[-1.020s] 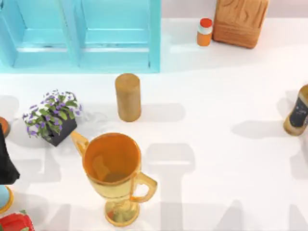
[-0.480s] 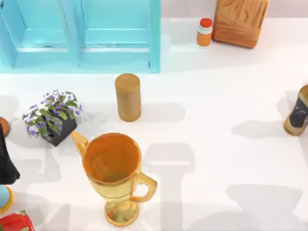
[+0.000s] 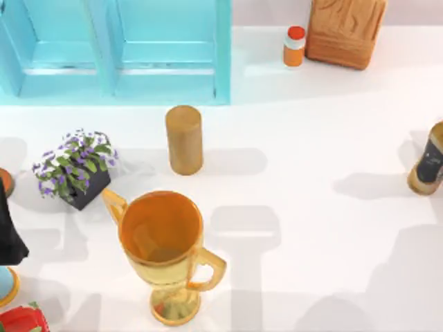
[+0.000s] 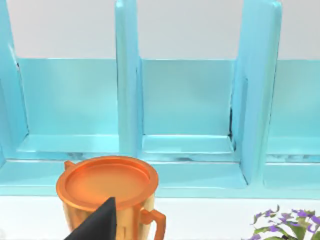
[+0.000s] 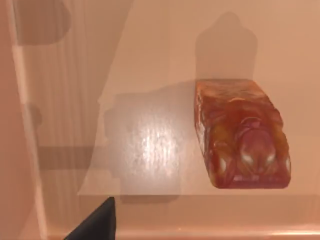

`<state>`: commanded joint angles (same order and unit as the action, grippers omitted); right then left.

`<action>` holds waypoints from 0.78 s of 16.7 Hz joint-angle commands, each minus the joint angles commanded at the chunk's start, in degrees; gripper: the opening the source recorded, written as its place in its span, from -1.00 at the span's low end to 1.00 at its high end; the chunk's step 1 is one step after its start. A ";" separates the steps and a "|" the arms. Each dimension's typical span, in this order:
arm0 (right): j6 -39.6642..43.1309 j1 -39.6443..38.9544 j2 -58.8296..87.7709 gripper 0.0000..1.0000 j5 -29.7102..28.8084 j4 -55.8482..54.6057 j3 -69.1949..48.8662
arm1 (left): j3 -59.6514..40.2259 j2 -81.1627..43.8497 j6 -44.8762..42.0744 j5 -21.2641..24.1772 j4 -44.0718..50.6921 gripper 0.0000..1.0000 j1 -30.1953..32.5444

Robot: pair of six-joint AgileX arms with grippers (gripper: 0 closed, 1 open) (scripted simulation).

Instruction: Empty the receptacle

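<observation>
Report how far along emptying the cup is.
Nothing looks done: the orange cup stands upright on the table, and nothing grips it. In hand: the left gripper faces the cup, and the right gripper faces a reddish block. Left: grasping and tipping the cup. I cannot tell whether anything lies inside.

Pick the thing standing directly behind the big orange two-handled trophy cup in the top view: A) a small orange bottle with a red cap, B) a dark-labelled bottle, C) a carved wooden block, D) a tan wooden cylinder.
D: the tan wooden cylinder stands upright just behind the orange two-handled trophy cup, between it and the light blue shelf unit.
</observation>
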<state>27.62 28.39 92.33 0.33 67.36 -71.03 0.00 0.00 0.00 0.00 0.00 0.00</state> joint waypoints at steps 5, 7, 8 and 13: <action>0.84 0.89 1.54 1.00 -0.01 1.75 -1.74 | 0.00 0.00 0.00 0.00 0.00 1.00 0.00; 0.73 0.62 1.36 1.00 -0.02 1.48 -1.45 | 0.00 0.00 0.00 0.00 0.00 1.00 0.00; 0.64 0.64 1.42 1.00 -0.03 0.87 -0.82 | 0.00 0.00 0.00 0.00 0.00 1.00 0.00; 0.73 0.78 2.66 1.00 0.00 -5.99 4.87 | 0.00 0.00 0.00 0.00 0.00 1.00 0.00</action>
<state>28.34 29.17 94.99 0.33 61.38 -66.16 0.00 0.00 0.00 0.00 0.00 0.00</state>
